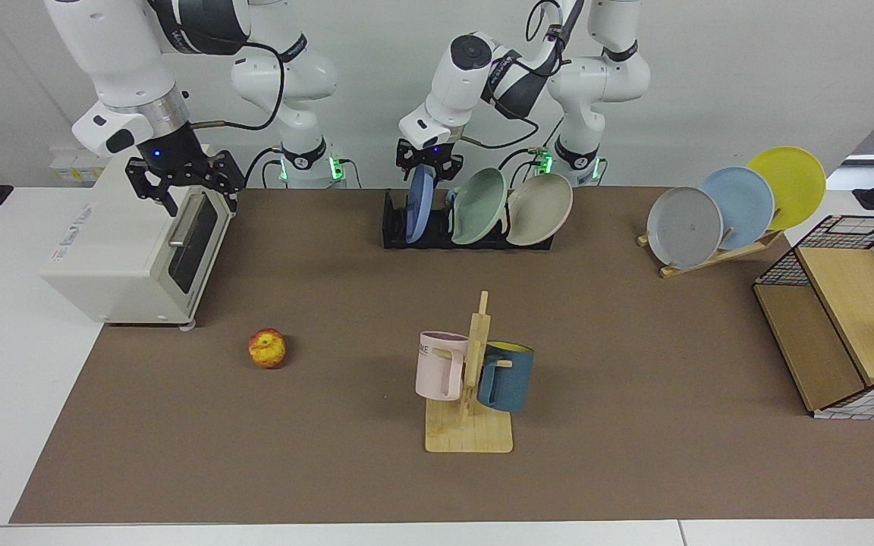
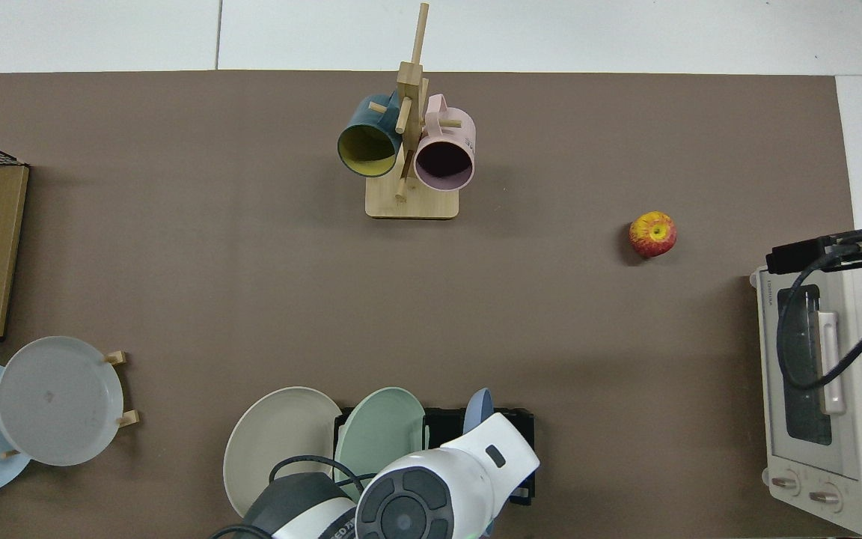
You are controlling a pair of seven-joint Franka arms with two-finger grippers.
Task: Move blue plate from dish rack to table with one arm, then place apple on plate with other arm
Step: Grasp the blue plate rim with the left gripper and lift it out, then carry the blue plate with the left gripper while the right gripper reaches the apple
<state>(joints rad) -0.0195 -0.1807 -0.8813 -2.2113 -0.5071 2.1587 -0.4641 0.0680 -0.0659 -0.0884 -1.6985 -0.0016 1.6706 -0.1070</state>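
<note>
Left gripper (image 1: 428, 164) is closing on the top edge of the blue plate (image 1: 419, 199), which stands nearly upright in the black dish rack (image 1: 394, 225) w/ two other plates. Right gripper (image 1: 183, 182) waits, fingers spread, above the toaster oven (image 1: 133, 243). Apple (image 1: 267, 349) sits on the table (image 1: 634, 364), well apart from the rack.

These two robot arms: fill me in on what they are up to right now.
The left gripper is closing on the top rim of the blue plate, which stands nearly upright with its lower edge in the black dish rack, next to a green plate and a beige plate. The right gripper waits open above the toaster oven. The apple lies untouched on the brown table, in front of the oven.
</note>
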